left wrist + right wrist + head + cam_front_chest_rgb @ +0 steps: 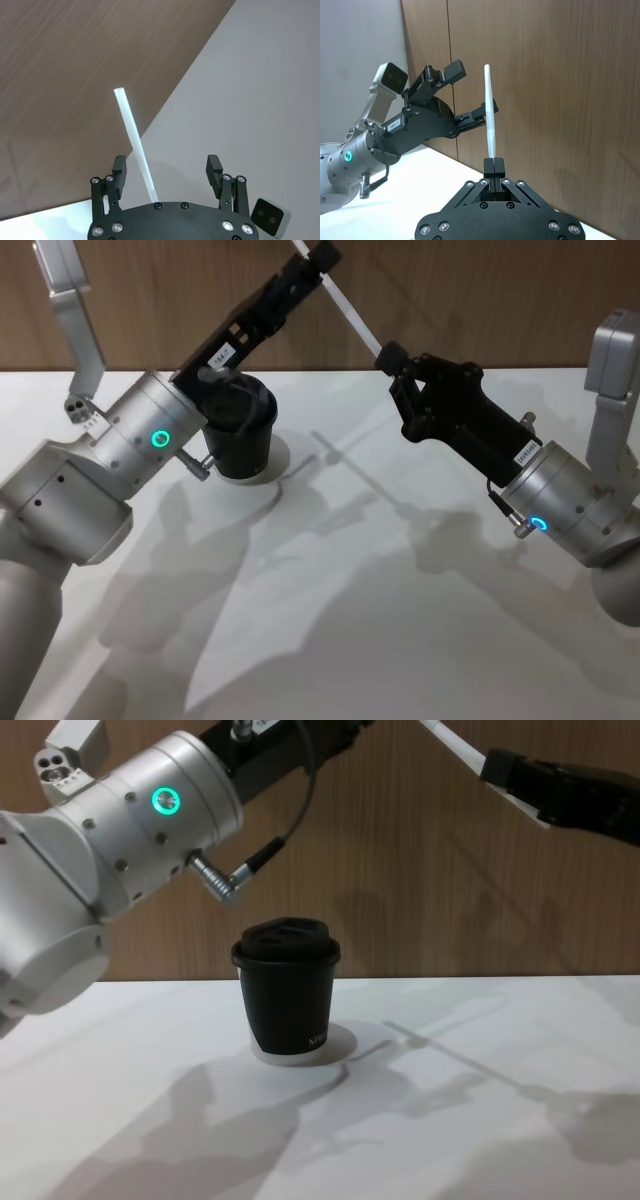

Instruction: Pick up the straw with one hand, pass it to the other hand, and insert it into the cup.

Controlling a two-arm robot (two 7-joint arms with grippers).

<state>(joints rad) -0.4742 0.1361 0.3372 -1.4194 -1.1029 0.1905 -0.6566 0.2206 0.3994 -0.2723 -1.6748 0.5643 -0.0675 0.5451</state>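
The white straw [350, 312] hangs slanted in the air above the table, well above the cup. My right gripper [388, 358] is shut on its lower end; the right wrist view has the pinched straw [489, 100] rising from the closed right gripper [494, 162]. My left gripper [312, 262] is open around the straw's upper part, and in the left wrist view the straw [132, 135] runs between the spread fingers [119, 170] without being clamped. The black lidded cup [288, 990] stands upright on the table, partly behind my left arm in the head view.
The white table [400, 590] lies below both arms. A wood-panel wall [420, 870] runs close behind the cup. My left wrist's cable and metal plug [225, 878] hang just above the cup's lid.
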